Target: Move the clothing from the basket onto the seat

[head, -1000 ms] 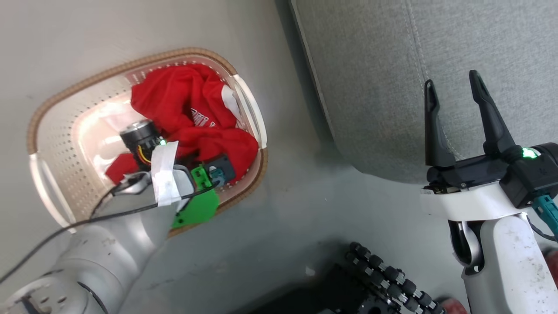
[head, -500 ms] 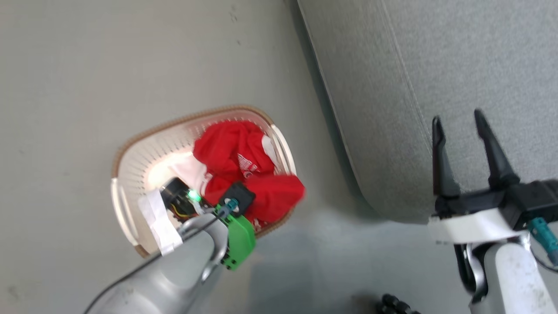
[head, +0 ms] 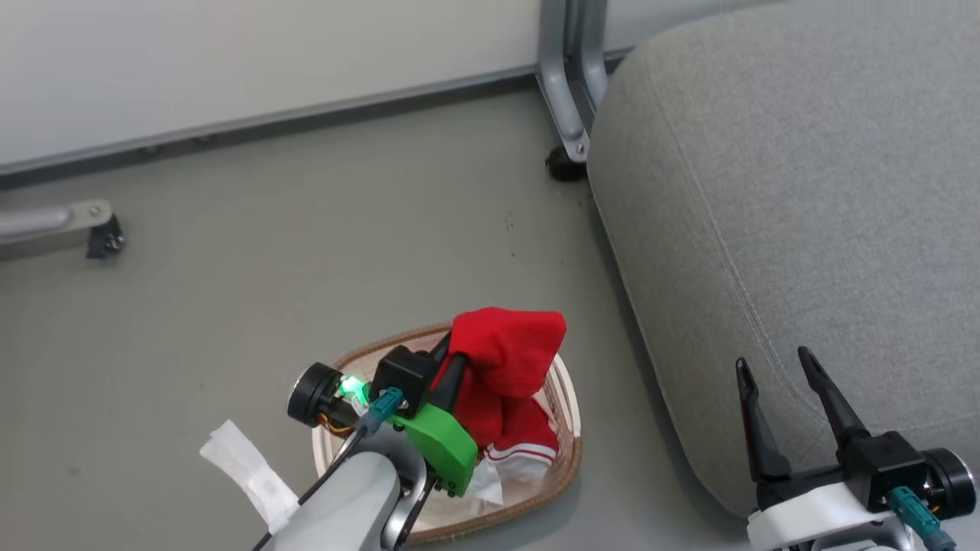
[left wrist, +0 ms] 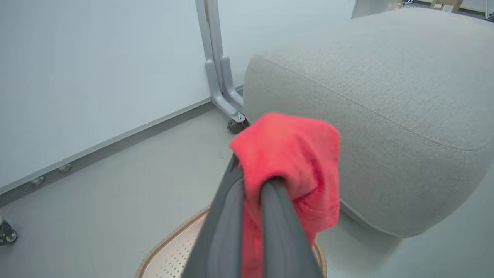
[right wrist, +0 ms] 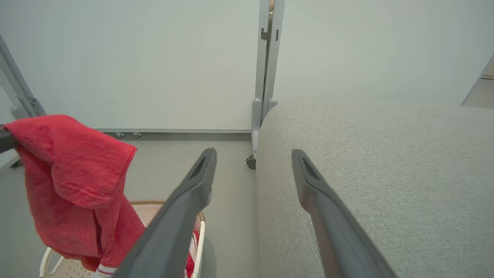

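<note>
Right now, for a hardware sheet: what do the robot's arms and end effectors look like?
Both have two long tapered dark fingers, black housings and teal cable connectors. The left end effector adds a green plastic bracket, a green light, and white tape on its pale grey forearm. The right end effector has a white collar.

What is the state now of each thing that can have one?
jersey, held up, lower end hanging into the basket.
basket, upright on the floor.
seat, no jersey on it yet.
left gripper, shut on the jersey.
right gripper, open, empty.
</note>
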